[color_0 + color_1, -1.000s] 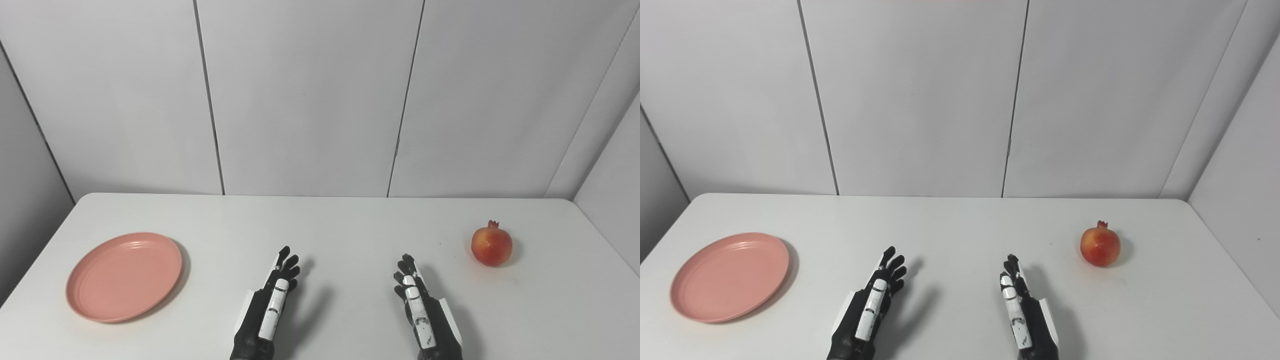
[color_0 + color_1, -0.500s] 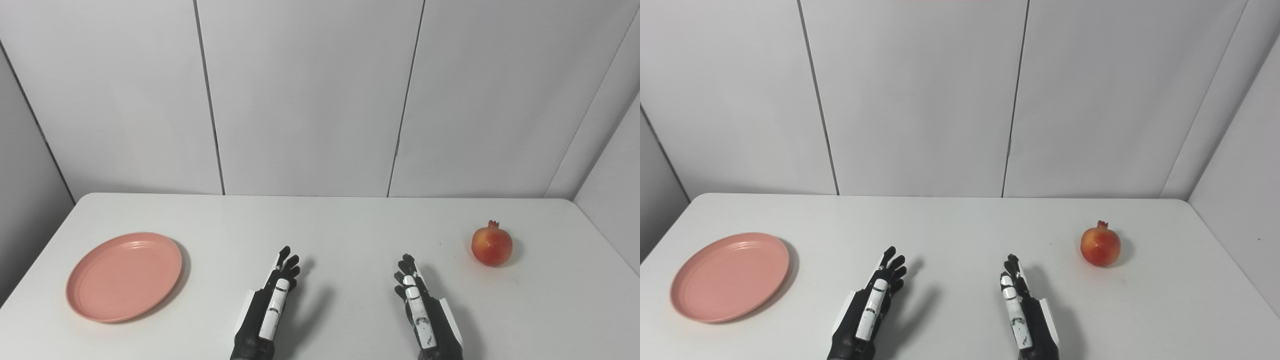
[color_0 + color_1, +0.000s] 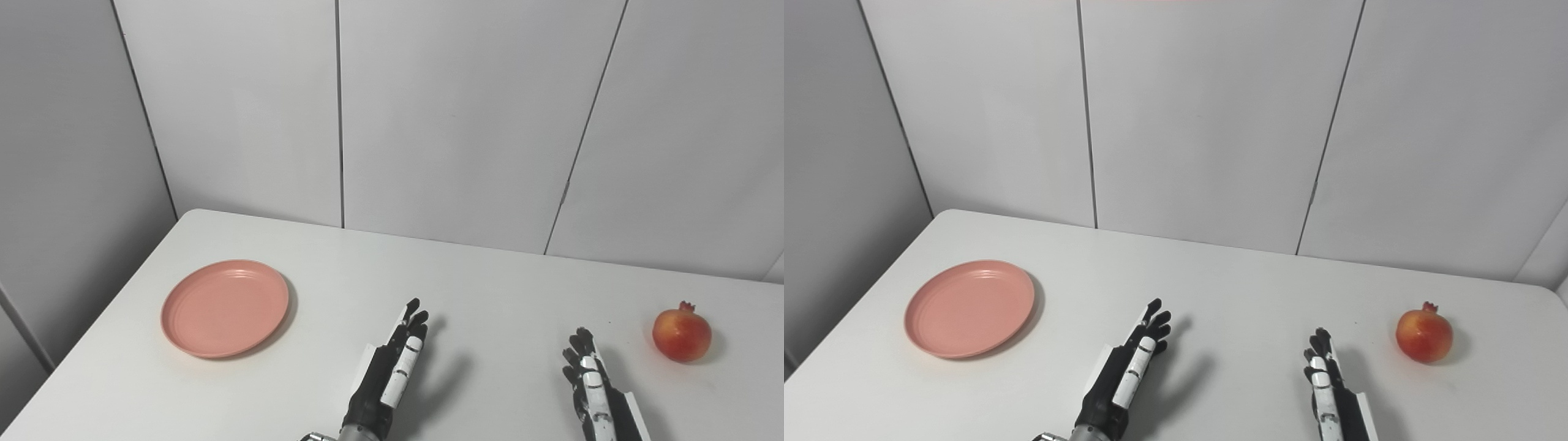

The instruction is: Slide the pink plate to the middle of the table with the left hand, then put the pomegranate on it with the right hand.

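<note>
A pink plate (image 3: 225, 307) lies flat on the left part of the white table (image 3: 490, 288), with nothing on it. A red-orange pomegranate (image 3: 681, 334) stands near the table's right side. My left hand (image 3: 392, 367) hovers over the table's near middle, fingers stretched forward and apart, holding nothing; the plate is well to its left. My right hand (image 3: 594, 386) is low at the bottom right, open and edge-on, with the pomegranate a short way beyond it to the right.
Grey wall panels (image 3: 459, 122) close in the table at the back and on the left. The table's left edge (image 3: 92, 331) runs close to the plate.
The whole picture has shifted: the camera has turned left, so everything sits further right in view. The plate, the pomegranate and both hands keep their places on the table.
</note>
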Robot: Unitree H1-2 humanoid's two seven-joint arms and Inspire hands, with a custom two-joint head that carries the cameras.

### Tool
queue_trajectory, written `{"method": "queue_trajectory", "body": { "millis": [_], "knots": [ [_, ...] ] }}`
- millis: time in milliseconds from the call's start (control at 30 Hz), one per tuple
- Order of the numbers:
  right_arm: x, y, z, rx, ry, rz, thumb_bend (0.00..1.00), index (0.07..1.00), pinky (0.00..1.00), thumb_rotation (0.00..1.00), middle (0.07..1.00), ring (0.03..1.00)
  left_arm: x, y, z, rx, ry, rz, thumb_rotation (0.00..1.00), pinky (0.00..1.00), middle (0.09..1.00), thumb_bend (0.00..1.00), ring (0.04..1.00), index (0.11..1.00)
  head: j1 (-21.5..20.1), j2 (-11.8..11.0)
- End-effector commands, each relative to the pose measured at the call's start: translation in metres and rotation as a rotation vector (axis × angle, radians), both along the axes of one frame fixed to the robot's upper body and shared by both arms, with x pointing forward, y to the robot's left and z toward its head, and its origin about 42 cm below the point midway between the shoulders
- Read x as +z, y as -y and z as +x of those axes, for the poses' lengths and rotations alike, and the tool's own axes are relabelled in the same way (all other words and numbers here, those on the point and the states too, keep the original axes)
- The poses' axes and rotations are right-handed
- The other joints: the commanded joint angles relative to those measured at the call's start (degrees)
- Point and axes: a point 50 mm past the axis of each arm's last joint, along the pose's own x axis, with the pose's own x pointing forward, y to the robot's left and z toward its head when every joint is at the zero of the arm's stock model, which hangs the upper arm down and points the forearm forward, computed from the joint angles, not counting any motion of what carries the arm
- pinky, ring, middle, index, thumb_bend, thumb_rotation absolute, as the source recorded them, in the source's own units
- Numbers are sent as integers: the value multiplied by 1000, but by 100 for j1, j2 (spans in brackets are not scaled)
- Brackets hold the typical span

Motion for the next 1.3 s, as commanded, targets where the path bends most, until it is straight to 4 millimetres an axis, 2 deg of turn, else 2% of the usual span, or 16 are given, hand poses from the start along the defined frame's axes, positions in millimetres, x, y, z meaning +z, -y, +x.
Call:
{"method": "queue_trajectory", "body": {
  "millis": [0,500,700,1267],
  "knots": [
    [16,0,2,27,63,-7,254,998,1000,1000,995,990,1,25,1,-69,-37,-4,1000,928,966,375,957,972,8,7],
    [19,0,0,30,60,18,191,999,1000,1000,996,993,0,28,1,-73,-35,-7,1000,941,977,399,969,982,89,7],
    [19,-2,1,31,60,23,190,1000,1000,1000,996,990,2,23,3,-63,-17,7,1000,941,976,404,969,982,97,-2],
    [18,-3,1,25,49,48,183,996,1000,1000,993,990,35,0,13,-16,128,35,1000,923,971,434,953,972,158,-18]
  ]
}}
